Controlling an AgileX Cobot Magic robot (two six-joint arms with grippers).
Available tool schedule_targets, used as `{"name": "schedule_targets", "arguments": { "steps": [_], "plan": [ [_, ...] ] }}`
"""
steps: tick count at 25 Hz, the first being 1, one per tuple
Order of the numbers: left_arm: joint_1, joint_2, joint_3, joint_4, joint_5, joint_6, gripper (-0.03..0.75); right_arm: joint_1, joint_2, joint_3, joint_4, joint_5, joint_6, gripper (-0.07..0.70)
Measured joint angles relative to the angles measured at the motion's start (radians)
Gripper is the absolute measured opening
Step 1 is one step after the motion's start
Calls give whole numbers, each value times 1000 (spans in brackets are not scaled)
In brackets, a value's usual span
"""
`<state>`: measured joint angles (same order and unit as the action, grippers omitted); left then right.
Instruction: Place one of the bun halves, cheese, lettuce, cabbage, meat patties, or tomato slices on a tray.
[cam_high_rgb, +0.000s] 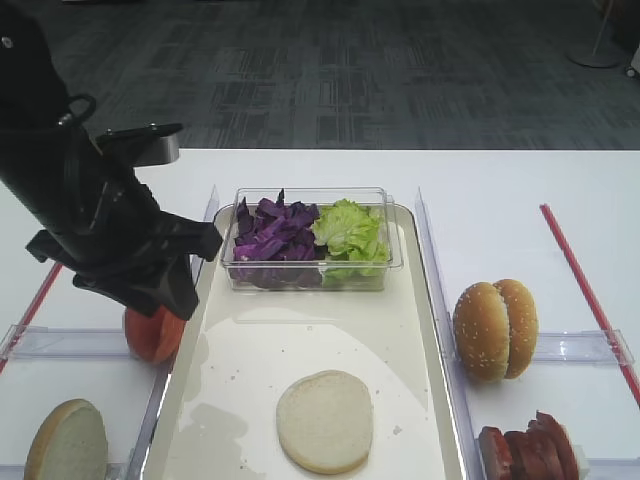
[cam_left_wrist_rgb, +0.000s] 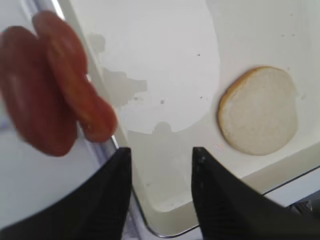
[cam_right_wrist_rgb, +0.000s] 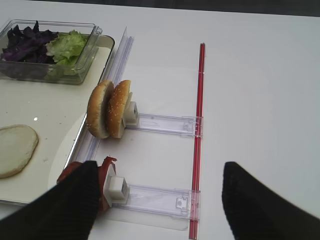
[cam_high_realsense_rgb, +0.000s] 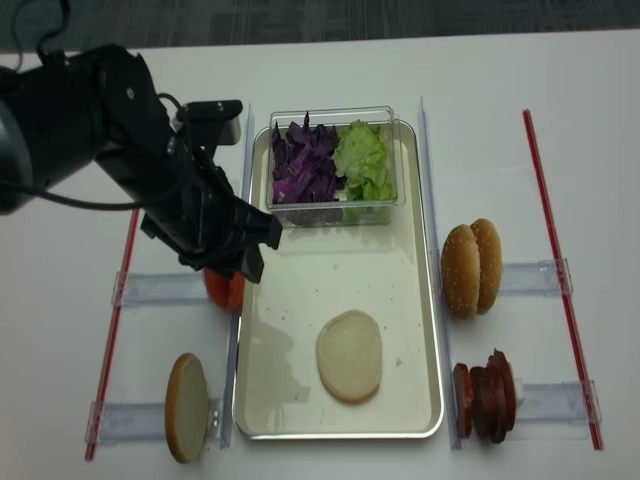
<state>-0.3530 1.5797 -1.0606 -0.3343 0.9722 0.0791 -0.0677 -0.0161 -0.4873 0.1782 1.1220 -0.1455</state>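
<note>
My left gripper (cam_left_wrist_rgb: 160, 159) hangs open and empty over the tray's (cam_high_rgb: 250, 370) left rim, with the tomato slices (cam_left_wrist_rgb: 50, 90) just beside its left finger. From above, the arm (cam_high_realsense_rgb: 190, 220) covers part of those tomato slices (cam_high_realsense_rgb: 222, 290). One flat bun half (cam_high_rgb: 324, 420) lies on the tray. My right gripper (cam_right_wrist_rgb: 160, 175) is open and empty over the table, its left finger next to the meat patties (cam_right_wrist_rgb: 106, 167). Two bun halves (cam_right_wrist_rgb: 109, 109) stand on edge right of the tray. No cheese is in view.
A clear box at the tray's far end holds purple cabbage (cam_high_rgb: 272, 235) and lettuce (cam_high_rgb: 350, 235). Another bun half (cam_high_realsense_rgb: 186, 393) stands at the front left. Clear plastic holders (cam_right_wrist_rgb: 165, 124) and red strips (cam_high_realsense_rgb: 560, 270) lie on both sides of the tray.
</note>
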Motion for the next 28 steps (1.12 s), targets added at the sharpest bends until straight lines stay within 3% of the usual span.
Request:
{"name": "schedule_targets", "arguments": {
  "steps": [6,11,23,28],
  "plan": [
    [70,-45,0,116,60,-48,278,0,0,0,0,0,0,537],
    [176,-72,0,194,124,-58,279,0,0,0,0,0,-2,537],
    [357,-80,0,260,187,-79,278,0,0,0,0,0,-2,537],
    [388,-81,0,261,202,-79,278,0,0,0,0,0,-2,537]
  ]
}}
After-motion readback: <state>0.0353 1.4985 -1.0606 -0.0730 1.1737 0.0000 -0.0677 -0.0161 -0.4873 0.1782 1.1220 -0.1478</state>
